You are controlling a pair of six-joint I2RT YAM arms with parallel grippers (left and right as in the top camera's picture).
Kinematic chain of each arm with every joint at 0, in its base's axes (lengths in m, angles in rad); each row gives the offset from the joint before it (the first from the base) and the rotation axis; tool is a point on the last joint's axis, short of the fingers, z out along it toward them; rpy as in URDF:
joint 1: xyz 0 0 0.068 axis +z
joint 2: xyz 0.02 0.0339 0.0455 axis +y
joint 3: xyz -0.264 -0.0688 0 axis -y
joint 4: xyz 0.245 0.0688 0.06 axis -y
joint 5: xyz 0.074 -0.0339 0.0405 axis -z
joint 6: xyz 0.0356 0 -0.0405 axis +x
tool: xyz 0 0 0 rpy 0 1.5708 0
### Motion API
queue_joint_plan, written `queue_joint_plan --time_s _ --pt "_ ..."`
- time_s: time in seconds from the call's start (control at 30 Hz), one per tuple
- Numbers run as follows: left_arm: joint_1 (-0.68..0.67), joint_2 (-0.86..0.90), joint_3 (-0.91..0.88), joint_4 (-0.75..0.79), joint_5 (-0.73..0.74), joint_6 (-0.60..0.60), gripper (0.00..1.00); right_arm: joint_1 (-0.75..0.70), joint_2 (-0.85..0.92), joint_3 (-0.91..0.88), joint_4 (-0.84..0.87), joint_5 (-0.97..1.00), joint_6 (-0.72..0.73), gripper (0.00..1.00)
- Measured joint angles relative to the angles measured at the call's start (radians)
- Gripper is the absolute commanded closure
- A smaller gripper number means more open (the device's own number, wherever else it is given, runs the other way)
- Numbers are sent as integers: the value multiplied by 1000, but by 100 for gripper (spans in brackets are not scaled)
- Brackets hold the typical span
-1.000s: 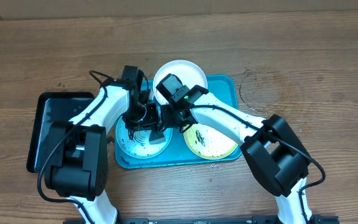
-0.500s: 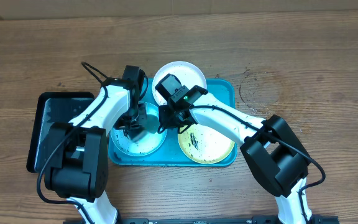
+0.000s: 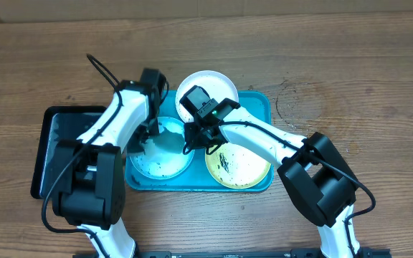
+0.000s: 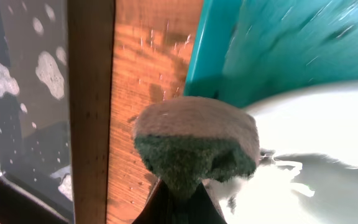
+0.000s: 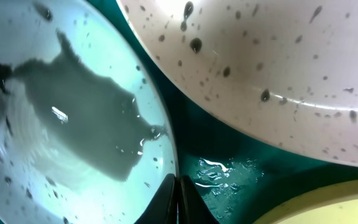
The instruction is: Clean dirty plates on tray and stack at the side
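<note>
Our left gripper (image 4: 178, 198) clamps a green-and-tan scrubbing sponge (image 4: 194, 146) at the left edge of the pale-teal-rimmed round plate (image 3: 169, 156). That plate lies near-left in the turquoise-blue rectangular plastic tray (image 3: 260, 97). Our right gripper (image 5: 178, 194) pinches that plate's right rim. The speckled yellow-green-rimmed plate (image 3: 244, 166) lies near-right, and the all-white plate (image 3: 219, 82) sits at the far edge.

Wooden table (image 3: 350, 64) carries tray (image 3: 260, 97) (turquoise), black tray (image 3: 49, 140).
</note>
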Motion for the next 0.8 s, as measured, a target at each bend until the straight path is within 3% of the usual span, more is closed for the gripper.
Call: queue_joint_plan --time_s 0.17,0.47,0.8 --pt "6 0 69 -6 137 -4 96 0 0 0 -13 5 -13 96" --pt "5 0 34 50 413 -4 96 0 0 0 -46 12 -45 96" --pt "6 0 -79 139 436 -3 96 1 -3 18 -89 25 -56 96"
